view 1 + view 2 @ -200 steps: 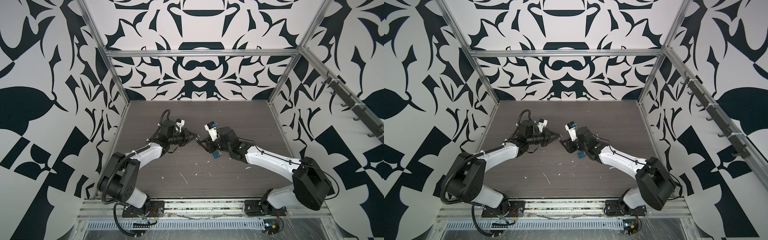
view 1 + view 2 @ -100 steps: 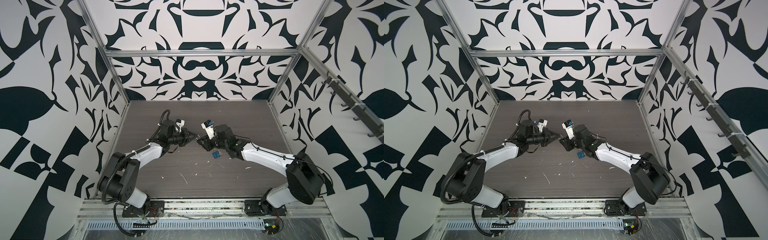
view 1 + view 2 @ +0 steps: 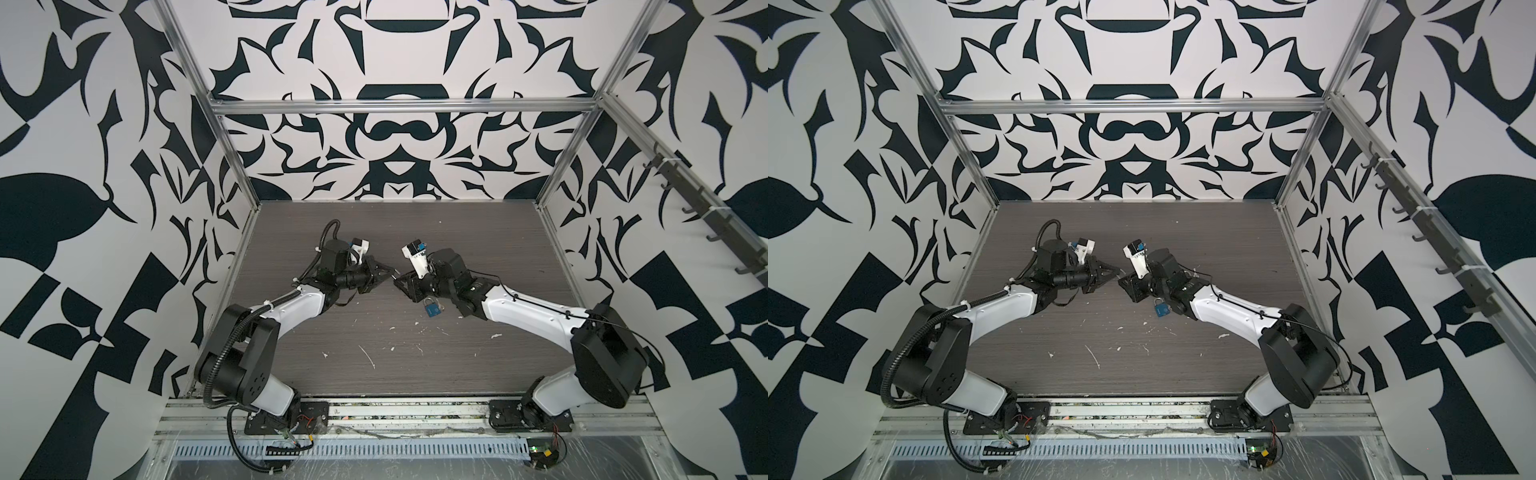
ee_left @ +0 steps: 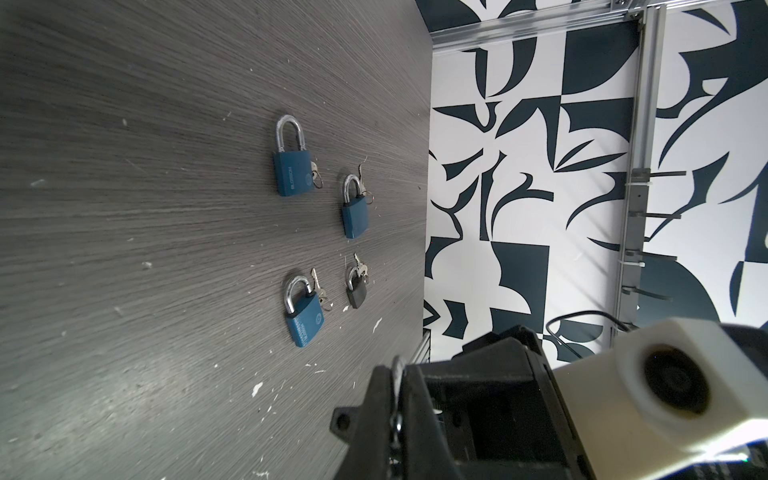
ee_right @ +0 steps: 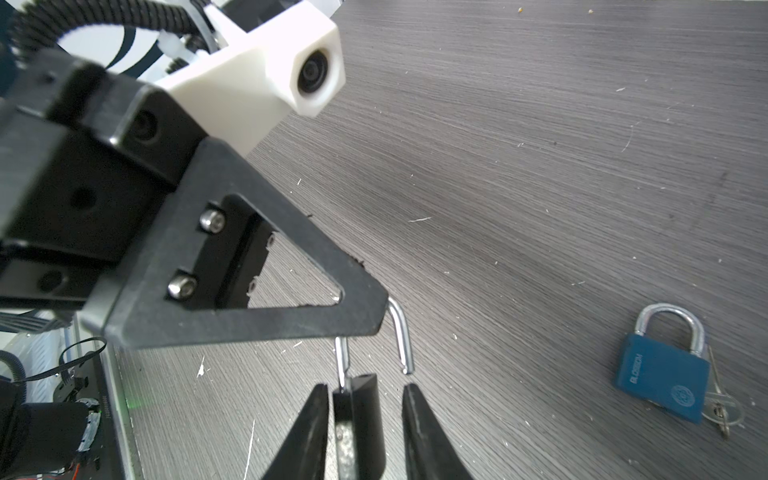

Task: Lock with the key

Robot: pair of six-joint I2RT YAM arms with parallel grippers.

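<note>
**Open padlock spanned by both grippers, free leg off its socket**

At the bottom edge of the right wrist view, the right gripper [image 5: 365,388] is seen with its jaws apart around the black padlock [image 5: 357,415]. One finger lies against the body and a gap shows at the other, so a firm grip cannot be confirmed. Just above, at lower centre, the shackle [image 5: 401,332] is seen raised out of the body, its bend clamped in the closed left gripper [image 5: 376,311]. One leg is seated in the body. The free leg ends beside the body, over the gap, not over its socket.

The lock's long axis runs straight from one gripper to the other. Closing is therefore judged to need a swivel of the body, then a push along that axis (the key of this lock is seen in no view).

Farther off, at lower right, a blue padlock [image 5: 660,376] lies flat on the table [image 5: 540,166], with a keyring [image 5: 721,409] beside it.

In both top views the held lock is hidden between the grippers at mid-frame, and only one blue lock is shown. In the left wrist view, four spare padlocks [image 4: 293,172] with keys are shown at centre frame.
</note>
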